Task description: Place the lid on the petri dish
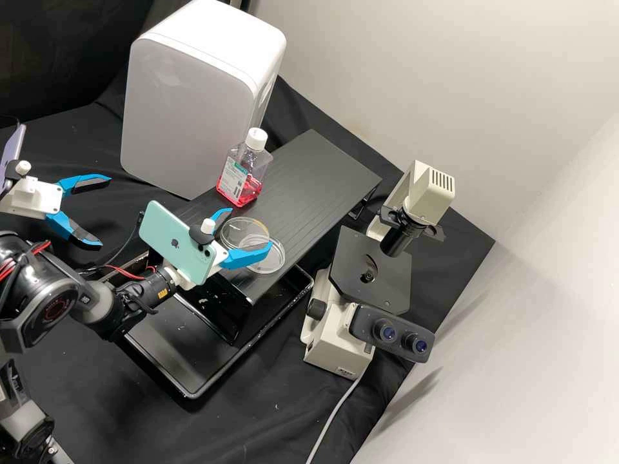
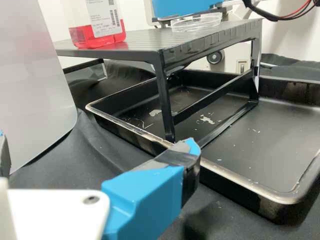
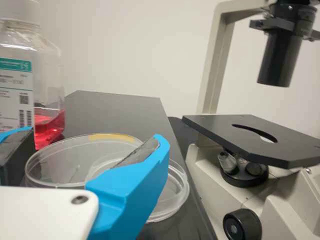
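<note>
In the high view, your right gripper point(image 1: 249, 230) sits over the near end of the black riser point(image 1: 316, 180), with a mint-green phone point(image 1: 177, 241) strapped at its wrist. Its two blue fingers bracket the clear lid point(image 1: 240, 225). The petri dish point(image 1: 275, 254) lies on the riser just beside the lid, and the lid's edge overlaps it. Your left gripper point(image 1: 102, 211) hangs well apart from the riser over the black cloth, with its fingers spread wide and nothing between them. A flask of red liquid point(image 1: 242, 171) stands farther back on the riser, in front of a white box point(image 1: 200, 90). The riser stands in a black tray point(image 1: 187, 361), and a microscope point(image 1: 374, 283) is beside it.

In the left wrist view, one blue finger point(image 2: 150, 192) is over the cloth near the tray's rim point(image 2: 280, 197). The dish point(image 2: 197, 21) is on top of the riser point(image 2: 165, 45), under the other arm's blue finger.

In the right wrist view, the lid point(image 3: 70, 157) spans the gap between the fingers point(image 3: 135, 185). They seem clamped on its rim, though you cannot quite see the contact. The lid is tilted, with one side over the dish point(image 3: 172, 187). The flask point(image 3: 30, 75) stands just behind it.
</note>
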